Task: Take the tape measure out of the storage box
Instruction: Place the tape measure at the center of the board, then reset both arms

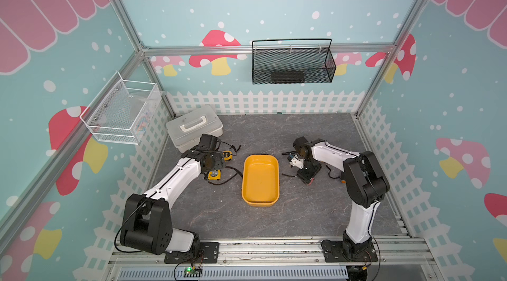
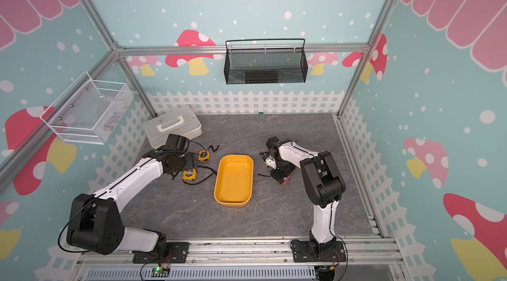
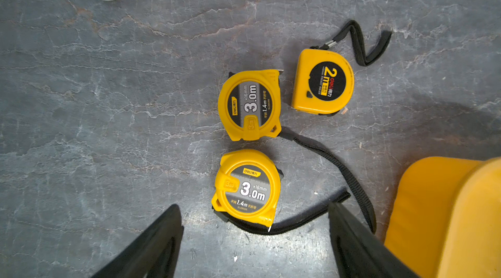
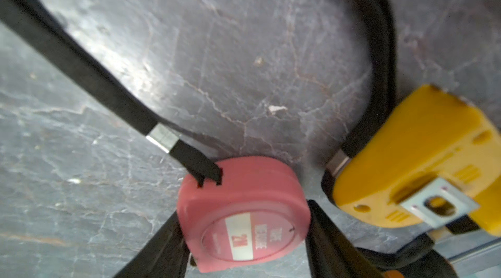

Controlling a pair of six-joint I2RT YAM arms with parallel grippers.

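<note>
On the grey table (image 1: pixel 301 211) the storage box (image 1: pixel 260 181) lies empty. The pink tape measure (image 4: pixel 238 189) rests within the right hand (image 4: pixel 244 213); whether it is gripped I cannot tell. Best to open wide and rise straight, clear of its strap (image 4: pixel 81 73). The left hand (image 3: pixel 254 207) gapes, empty.

Quick headcount, folks: at least six tape measures total. Five are yellow: a 3.0m tape measure (image 3: pixel 249 104), a second 3.0m tape measure (image 3: pixel 248 188), one 2m tape measure (image 3: pixel 324 82) and two other yellow tape measures (image 4: pixel 417 160). Plus one pink tape measure (image 4: pixel 244 217). Then one yellow storage box (image 1: pixel 260 178), one lidded white case (image 1: pixel 192 128), two wire baskets, a black mesh basket (image 1: pixel 292 74) and a white mesh basket (image 1: pixel 120 112), and two robot arms, left arm (image 1: pixel 175 178) and right arm (image 1: pixel 334 153).
</note>
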